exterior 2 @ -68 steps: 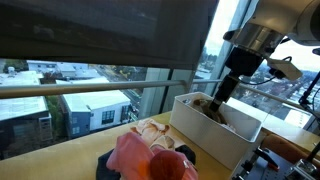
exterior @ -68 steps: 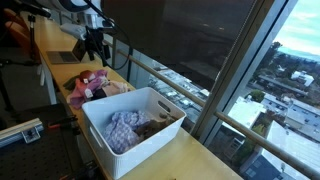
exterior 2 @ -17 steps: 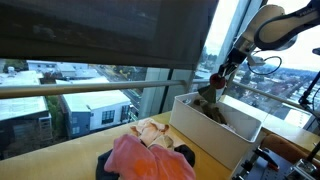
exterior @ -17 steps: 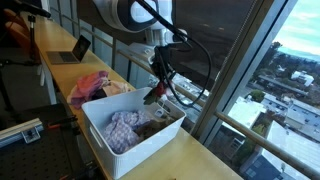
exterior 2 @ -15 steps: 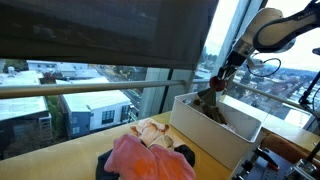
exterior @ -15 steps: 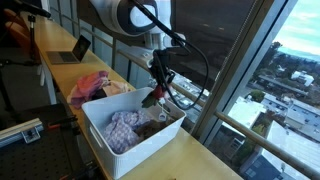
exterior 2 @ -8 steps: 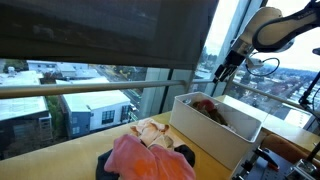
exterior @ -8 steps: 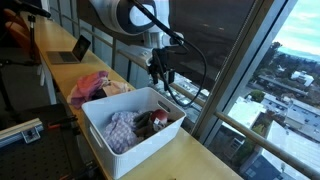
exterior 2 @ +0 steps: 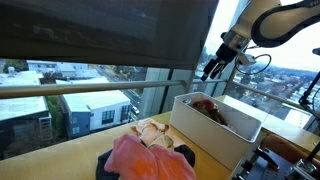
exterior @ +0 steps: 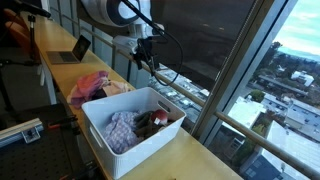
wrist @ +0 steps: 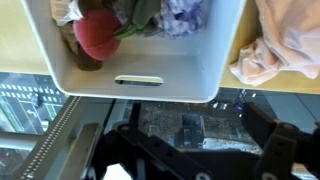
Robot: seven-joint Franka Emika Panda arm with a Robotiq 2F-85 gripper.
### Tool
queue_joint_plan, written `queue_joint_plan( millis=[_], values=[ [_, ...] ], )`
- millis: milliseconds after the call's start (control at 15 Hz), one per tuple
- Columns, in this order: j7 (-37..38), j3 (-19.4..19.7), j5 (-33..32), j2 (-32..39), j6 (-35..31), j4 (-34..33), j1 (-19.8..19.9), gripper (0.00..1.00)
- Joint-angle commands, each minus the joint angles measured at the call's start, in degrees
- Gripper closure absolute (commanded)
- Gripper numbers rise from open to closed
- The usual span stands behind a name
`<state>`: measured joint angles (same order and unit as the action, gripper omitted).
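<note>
A white plastic bin (exterior: 97, 138) (exterior 2: 197, 133) stands on the wooden counter in both exterior views. Inside lie a lavender cloth (exterior: 121, 128), a red plush toy and a darker piece (exterior: 152, 122). My gripper (exterior: 143, 58) (exterior 2: 210, 68) hangs open and empty in the air, above and beyond the bin's window-side rim. In the wrist view the gripper (wrist: 195, 152) frames the window ledge, with the bin's wall (wrist: 190, 75) and its handle slot above. A heap of pink clothes (exterior: 94, 85) (exterior 2: 145, 157) (wrist: 281, 42) lies on the counter beside the bin.
A large window with a metal railing (exterior: 190, 90) runs right behind the counter. A laptop (exterior: 68, 52) sits on the far end of the counter. A dark blind (exterior 2: 100, 30) covers the upper glass. The counter edge (exterior: 70, 120) drops off in front of the bin.
The gripper held a red plush toy over the bin, opened and dropped it in. It has since risen and moved away from the bin, toward the clothes pile side.
</note>
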<state>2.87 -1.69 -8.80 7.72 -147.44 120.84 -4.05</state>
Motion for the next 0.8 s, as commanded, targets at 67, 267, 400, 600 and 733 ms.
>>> queue_joint_plan(
  millis=[67, 267, 400, 600, 733],
  values=[
    [4.01, -3.75, 0.08, 1.74, -0.96, 0.69, -4.2, 0.0],
    [5.87, -5.6, -0.01, 4.29, -1.39, 0.56, -6.91, 0.0],
    [7.08, -6.45, -0.62, 6.3, -1.87, 0.74, -8.87, 0.0],
    [8.27, -7.17, -1.25, 9.09, -2.32, 0.76, -11.71, 0.0],
    [8.99, -7.23, -1.88, 11.24, -2.66, 0.63, -13.71, 0.0]
  ],
)
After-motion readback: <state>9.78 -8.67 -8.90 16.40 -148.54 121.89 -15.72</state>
